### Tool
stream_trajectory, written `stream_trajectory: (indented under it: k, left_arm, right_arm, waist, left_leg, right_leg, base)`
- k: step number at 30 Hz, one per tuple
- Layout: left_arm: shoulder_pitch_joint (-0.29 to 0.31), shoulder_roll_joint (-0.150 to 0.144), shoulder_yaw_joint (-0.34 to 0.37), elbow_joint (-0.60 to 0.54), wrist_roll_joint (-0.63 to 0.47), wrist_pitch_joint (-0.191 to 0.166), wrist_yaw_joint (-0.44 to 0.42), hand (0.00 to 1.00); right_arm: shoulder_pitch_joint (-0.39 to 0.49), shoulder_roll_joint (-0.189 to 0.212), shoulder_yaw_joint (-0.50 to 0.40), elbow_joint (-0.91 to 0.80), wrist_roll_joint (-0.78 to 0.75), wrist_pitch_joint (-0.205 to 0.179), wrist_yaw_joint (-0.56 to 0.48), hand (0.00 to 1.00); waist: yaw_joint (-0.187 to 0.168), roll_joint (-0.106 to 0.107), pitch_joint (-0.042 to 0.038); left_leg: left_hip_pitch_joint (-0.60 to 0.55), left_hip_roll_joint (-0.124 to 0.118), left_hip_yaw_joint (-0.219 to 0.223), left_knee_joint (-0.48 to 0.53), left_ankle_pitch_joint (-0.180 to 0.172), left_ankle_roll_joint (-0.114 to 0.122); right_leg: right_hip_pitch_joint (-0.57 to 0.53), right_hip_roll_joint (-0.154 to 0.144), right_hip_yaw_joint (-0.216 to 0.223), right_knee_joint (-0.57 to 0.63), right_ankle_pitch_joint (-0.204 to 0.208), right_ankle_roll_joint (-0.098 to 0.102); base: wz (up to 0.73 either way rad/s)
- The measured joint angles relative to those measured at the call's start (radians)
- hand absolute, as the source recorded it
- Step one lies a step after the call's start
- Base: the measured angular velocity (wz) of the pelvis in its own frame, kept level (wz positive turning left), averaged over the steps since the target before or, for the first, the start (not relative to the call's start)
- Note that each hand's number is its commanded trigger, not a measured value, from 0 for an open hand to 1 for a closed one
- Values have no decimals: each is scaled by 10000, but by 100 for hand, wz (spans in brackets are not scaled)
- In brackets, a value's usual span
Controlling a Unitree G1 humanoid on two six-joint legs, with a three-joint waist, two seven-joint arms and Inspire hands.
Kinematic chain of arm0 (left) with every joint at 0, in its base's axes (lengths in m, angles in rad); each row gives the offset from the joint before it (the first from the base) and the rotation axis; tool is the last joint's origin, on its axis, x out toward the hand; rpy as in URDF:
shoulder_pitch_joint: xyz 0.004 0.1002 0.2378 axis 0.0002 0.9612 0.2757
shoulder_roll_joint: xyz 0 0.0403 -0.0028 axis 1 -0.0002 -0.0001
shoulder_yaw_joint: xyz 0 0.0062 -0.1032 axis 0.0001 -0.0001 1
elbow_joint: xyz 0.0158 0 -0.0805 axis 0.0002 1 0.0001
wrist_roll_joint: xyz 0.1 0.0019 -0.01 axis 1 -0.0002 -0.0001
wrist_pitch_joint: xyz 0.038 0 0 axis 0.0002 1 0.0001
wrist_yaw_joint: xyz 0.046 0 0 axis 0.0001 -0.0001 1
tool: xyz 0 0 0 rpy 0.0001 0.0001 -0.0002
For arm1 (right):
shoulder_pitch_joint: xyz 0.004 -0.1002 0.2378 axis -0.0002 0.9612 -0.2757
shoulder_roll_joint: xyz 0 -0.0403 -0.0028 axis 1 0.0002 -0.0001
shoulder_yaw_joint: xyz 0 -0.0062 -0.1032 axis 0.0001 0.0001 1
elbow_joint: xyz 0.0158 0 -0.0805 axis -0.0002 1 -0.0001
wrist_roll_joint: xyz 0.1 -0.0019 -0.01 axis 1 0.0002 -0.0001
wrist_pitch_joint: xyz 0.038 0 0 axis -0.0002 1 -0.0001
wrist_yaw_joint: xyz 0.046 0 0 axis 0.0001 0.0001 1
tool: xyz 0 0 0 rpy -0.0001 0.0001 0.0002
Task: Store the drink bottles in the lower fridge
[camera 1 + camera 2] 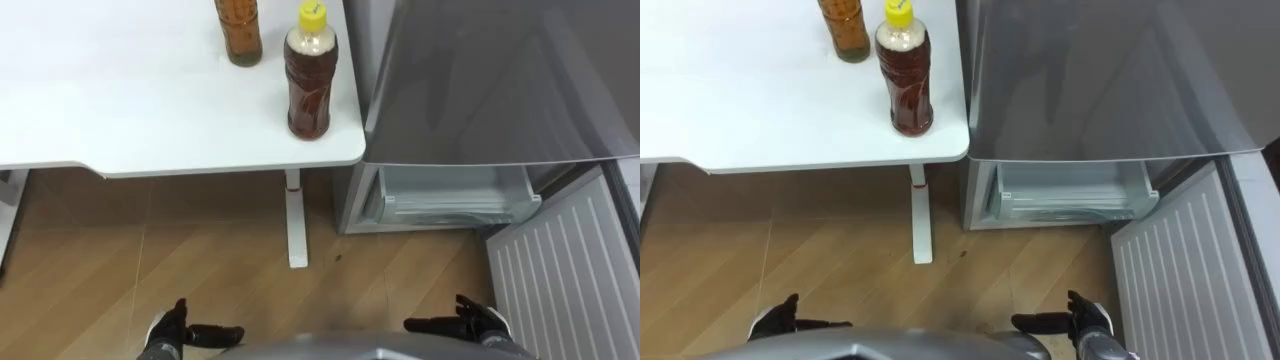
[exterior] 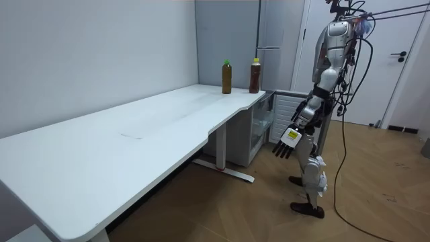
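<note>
Two drinks stand on the white table (image 1: 150, 110) at our 12 o'clock: the yellow-capped bottle (image 1: 310, 80) near the corner and the other bottle (image 1: 239, 30) just beside it at 11. Our left hand (image 1: 180, 330) and right hand (image 1: 475, 322) hang empty, fingers relaxed. The lower fridge (image 1: 455, 195) is open at 2. We fear a hasty reach could knock the corner bottle off.

Standing upright, both arms hanging low at the sides. The left robot hand (image 1: 172, 330) and the right robot hand (image 1: 478, 322) sit level with each other. Fingers on both loosely extended, thumbs pointing inward, nothing held.
</note>
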Motion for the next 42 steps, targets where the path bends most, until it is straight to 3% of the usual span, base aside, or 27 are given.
stream_trajectory:
  k: [11,20,27,31,38,42]
  left_arm:
    - [187,-48,98,-100,-293,6,287,0]
    - [371,-39,185,-5,-907,-1,504,0]
    - [341,-38,247,-742,-1300,-146,1468,0]
    - [310,-36,706,-1238,-1231,-372,2004,0]
    - [398,11,892,-1235,-1353,-418,2852,0]
    - [421,0,915,-1728,-2213,-476,3616,0]
  right_arm:
    - [-9,-9,255,12,197,70,-210,0]
    - [7,-9,276,162,523,92,-195,0]
    - [-8,-21,410,183,538,35,-160,0]
    - [6,-23,339,126,310,38,-206,0]
    - [67,-23,361,13,265,101,-226,0]
    - [74,-24,359,11,57,100,-352,0]
  waist:
    - [22,-97,21]
    - [3,-139,-8]
    - [9,-163,-2]
    - [31,-167,2]
    - [45,-220,-36]
    - [50,-284,-45]
  left_leg:
    - [174,21,-14,-83,-1,-2]
    - [245,20,-149,-83,0,-2]
    - [174,23,-196,-88,-2,-3]
    - [172,37,-232,-89,-4,-8]
    - [179,31,-311,-90,-5,-10]
    - [226,29,-336,-89,-5,-10]
  right_leg:
    - [155,14,-18,0,3,-8]
    - [326,19,-68,-155,4,-8]
    - [301,15,-199,-165,5,-9]
    - [308,14,-271,-163,-5,-22]
    - [338,3,-318,-172,-7,-21]
    - [376,-2,-316,-165,-7,-21]
  base:
    - [0]
    - [2]
    - [3]
    - [3]
    - [2]
    - [0]
